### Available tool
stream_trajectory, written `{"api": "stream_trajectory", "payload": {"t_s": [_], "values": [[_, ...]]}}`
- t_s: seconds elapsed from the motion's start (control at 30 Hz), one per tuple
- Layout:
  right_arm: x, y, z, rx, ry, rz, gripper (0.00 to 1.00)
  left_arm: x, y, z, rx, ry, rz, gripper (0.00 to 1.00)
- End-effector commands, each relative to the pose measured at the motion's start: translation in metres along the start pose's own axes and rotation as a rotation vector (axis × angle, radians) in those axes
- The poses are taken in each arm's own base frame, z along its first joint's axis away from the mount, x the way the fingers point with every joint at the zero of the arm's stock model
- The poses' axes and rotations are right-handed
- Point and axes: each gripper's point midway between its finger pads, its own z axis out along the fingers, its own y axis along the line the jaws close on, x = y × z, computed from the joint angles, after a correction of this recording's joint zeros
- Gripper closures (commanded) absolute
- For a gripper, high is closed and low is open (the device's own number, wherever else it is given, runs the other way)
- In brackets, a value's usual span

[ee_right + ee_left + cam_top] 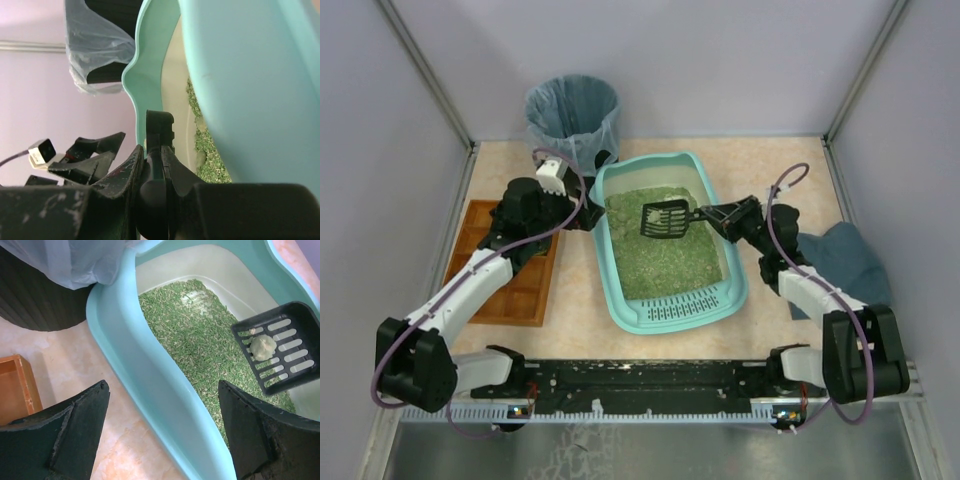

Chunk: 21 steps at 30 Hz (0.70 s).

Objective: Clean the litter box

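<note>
The teal litter box (672, 312) lies mid-table, filled with greenish litter (665, 255). My left gripper (592, 218) hangs open at the box's left rim (150, 370), one finger outside over the table and the other above the litter (195, 330), nothing held. My right gripper (712, 215) is shut on the handle (159, 125) of a black slotted scoop (665, 219). The scoop (280, 352) hovers over the litter with a pale clump (263, 347) lying on it. In the right wrist view the box's teal wall (240, 75) fills the right side, close to my right gripper (154, 147).
A black bin with a blue-grey bag (572, 115) stands just behind the box's far-left corner. A brown wooden compartment tray (510, 280) lies left of the box, under my left arm. A dark teal cloth (845, 255) lies at the right, beside my right arm.
</note>
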Motion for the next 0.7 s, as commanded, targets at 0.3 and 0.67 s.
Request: {"api": "stream_trajectory", "payload": {"t_s": [0.3, 0.67], "values": [[-0.019, 0.050, 0.000, -0.147, -0.062, -0.077, 1.00, -0.029, 0.048, -0.017, -0.144, -0.106, -0.148, 0.07], [-0.029, 0.086, 0.003, -0.232, -0.084, -0.116, 1.00, -0.034, 0.072, -0.025, -0.192, -0.142, -0.198, 0.07]]}}
